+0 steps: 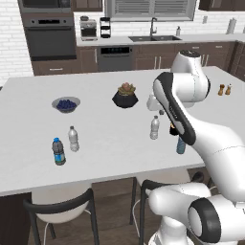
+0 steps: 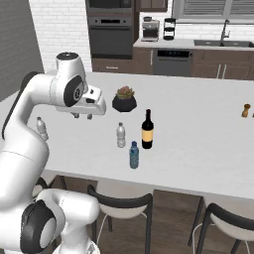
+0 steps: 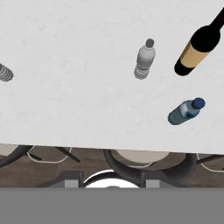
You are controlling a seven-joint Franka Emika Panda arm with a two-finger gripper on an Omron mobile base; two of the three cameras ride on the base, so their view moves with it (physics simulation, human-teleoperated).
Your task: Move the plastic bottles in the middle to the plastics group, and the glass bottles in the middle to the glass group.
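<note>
Three bottles stand mid-counter. The clear plastic bottle [image 2: 120, 135] [image 1: 154, 128] [image 3: 144, 60] has a dark grey cap. The blue-tinted bottle [image 2: 134, 155] [image 3: 186, 111] stands nearer the front edge. The dark glass bottle [image 2: 147, 130] [image 3: 197, 50] carries a tan label; in the left base view my arm mostly covers it. My gripper [image 2: 83, 116] hangs open above the counter, left of these bottles, holding nothing. The plastics group stands far left: a clear bottle [image 1: 72, 139] and a blue-capped bottle [image 1: 58, 151] with a dark label. The amber glass pair [image 1: 221, 89] is far right.
A potted succulent [image 1: 125, 95] and a bowl of blueberries [image 1: 66, 104] sit further back on the counter [image 1: 105, 139]. Dark stools [image 2: 121, 203] stand below the front edge. The sink and ovens line the back wall.
</note>
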